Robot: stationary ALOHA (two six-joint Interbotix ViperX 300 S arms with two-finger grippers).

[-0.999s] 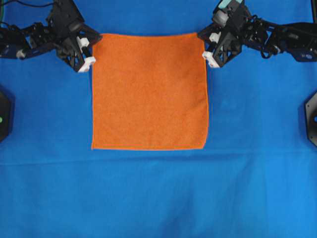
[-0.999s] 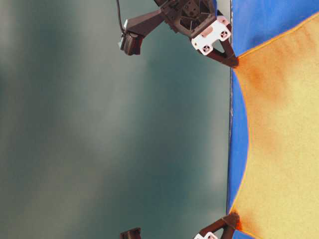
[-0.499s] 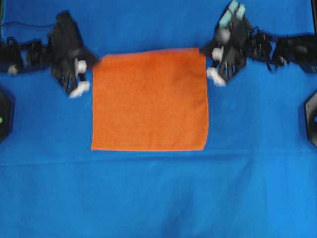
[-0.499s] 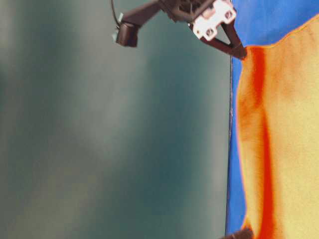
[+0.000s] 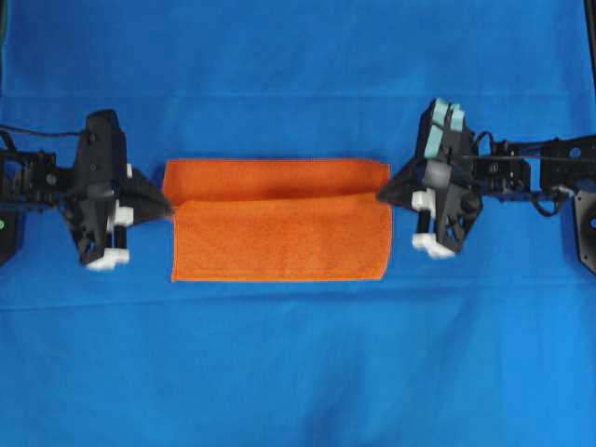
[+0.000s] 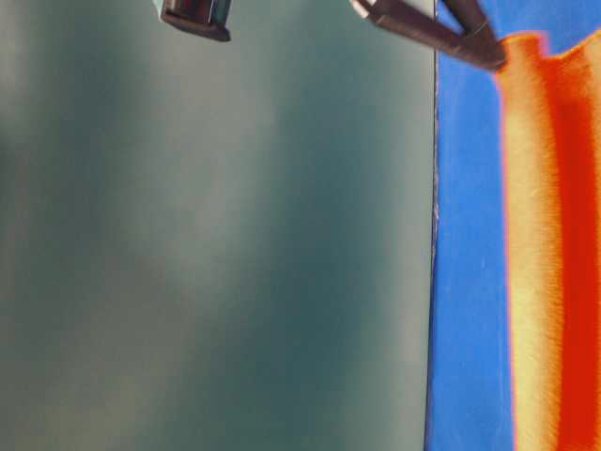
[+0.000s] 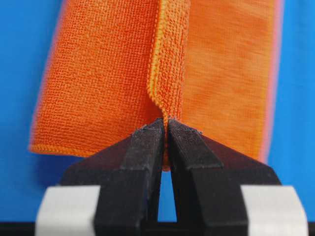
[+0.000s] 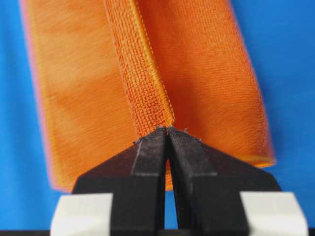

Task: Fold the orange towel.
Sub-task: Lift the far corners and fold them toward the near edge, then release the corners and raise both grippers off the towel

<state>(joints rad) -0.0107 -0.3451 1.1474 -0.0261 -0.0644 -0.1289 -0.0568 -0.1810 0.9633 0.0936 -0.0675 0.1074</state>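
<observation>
On blue cloth (image 5: 298,372), orange towel (image 5: 279,247), long axis left-right.

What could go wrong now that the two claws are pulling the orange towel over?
1. The left gripper and right gripper pinch only the very corners of the orange towel; one might slip and drop its side.
2. The carried edge is only partway across, so letting go now could leave an uneven fold.
</observation>
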